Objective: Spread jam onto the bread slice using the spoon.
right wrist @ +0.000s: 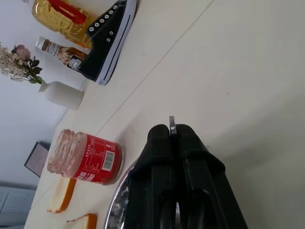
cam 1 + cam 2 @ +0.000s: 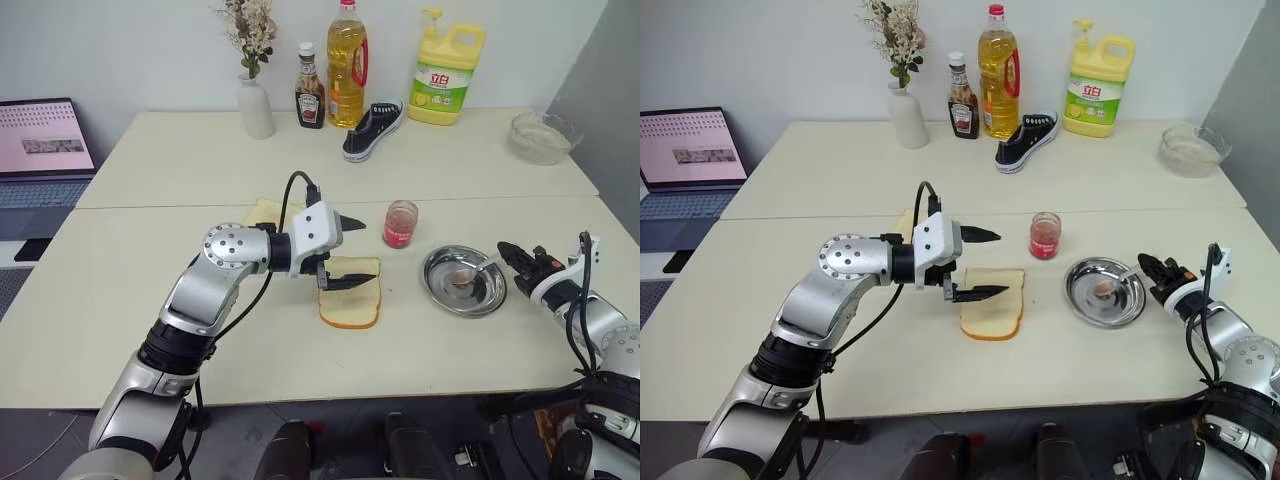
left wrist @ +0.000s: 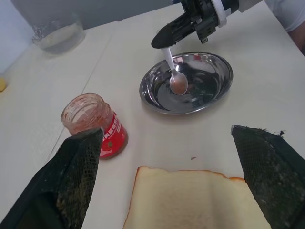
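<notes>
Bread slice point(image 2: 350, 297) lies mid-surface beneath the left hand point(image 2: 342, 252), whose fingers stand wide and empty. Jam point(image 2: 400, 224) sits at its one o'clock; farther right, the right hand point(image 2: 512, 255) pinches the spoon point(image 2: 473, 272), handle slanting toward three o'clock, over the steel bowl point(image 2: 440, 289).

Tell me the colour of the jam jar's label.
Red, with small white print, on the jam jar; clearest in the right wrist view.
</notes>
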Tool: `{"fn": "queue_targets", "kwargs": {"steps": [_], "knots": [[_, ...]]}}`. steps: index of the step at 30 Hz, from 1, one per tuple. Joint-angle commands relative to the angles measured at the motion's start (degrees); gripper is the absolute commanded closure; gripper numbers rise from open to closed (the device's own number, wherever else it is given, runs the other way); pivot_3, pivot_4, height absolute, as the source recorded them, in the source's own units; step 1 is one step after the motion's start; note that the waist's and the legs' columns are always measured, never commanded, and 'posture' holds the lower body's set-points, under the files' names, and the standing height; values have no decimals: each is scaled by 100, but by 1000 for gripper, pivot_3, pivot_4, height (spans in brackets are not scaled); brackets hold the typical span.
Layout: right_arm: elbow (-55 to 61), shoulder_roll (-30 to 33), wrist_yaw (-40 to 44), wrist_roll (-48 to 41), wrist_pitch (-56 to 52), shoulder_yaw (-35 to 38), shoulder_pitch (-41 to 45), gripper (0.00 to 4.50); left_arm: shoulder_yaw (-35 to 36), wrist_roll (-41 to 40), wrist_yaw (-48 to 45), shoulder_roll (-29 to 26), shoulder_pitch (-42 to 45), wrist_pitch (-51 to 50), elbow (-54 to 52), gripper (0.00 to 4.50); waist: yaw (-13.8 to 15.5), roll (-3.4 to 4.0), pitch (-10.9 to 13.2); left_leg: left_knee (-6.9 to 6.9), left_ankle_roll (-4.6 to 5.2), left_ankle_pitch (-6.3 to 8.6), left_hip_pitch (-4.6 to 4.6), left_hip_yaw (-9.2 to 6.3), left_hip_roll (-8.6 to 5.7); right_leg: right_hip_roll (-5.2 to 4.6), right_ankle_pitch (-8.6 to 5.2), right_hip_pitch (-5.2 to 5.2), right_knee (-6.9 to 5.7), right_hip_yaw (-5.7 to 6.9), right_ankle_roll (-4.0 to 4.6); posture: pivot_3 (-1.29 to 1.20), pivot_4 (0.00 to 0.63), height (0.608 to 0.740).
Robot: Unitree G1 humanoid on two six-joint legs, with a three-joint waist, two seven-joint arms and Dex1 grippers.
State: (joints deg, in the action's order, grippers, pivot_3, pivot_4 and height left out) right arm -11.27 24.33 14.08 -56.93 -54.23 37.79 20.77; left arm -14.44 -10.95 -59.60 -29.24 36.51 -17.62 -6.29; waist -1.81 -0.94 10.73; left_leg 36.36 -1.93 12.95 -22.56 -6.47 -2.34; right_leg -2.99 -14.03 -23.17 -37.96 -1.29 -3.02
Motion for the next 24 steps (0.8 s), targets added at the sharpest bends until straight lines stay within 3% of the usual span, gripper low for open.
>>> {"fn": "queue_targets", "kwargs": {"steps": [1,11,15,19,24], "knots": [[474,70,-14,-196,-34,59,-36,4466,60,-10,-17,-11,129,117,-57,0,1,0,0,0,0,0,0,0,0,0,1,0,0,0,1,0,150,740],[2067,291,-372,-789,-190,-470,843,4466,389,-174,-54,-215,171,80,171,0,-27,6,4,-5,0,0,0,3,2,1,-1,-8,-1,1,-1,0,150,740],[2146,449,-422,-416,-33,-941,1392,4466,513,-146,-4,-307,129,146,322,0,-7,6,4,-7,0,0,-5,-4,2,1,0,-9,4,6,0,0,150,740],[1810,568,0,868,681,-2143,2025,4466,841,-453,283,-107,-12,-219,410,0,-7,6,4,-8,0,0,-15,-6,1,-5,2,-14,11,8,4,0,150,740],[1098,380,387,1692,1358,-2718,2436,4466,907,-581,403,-53,-181,-436,227,0,-9,6,4,-17,0,0,-15,-8,1,-4,9,-16,14,16,14,0,150,740]]}}
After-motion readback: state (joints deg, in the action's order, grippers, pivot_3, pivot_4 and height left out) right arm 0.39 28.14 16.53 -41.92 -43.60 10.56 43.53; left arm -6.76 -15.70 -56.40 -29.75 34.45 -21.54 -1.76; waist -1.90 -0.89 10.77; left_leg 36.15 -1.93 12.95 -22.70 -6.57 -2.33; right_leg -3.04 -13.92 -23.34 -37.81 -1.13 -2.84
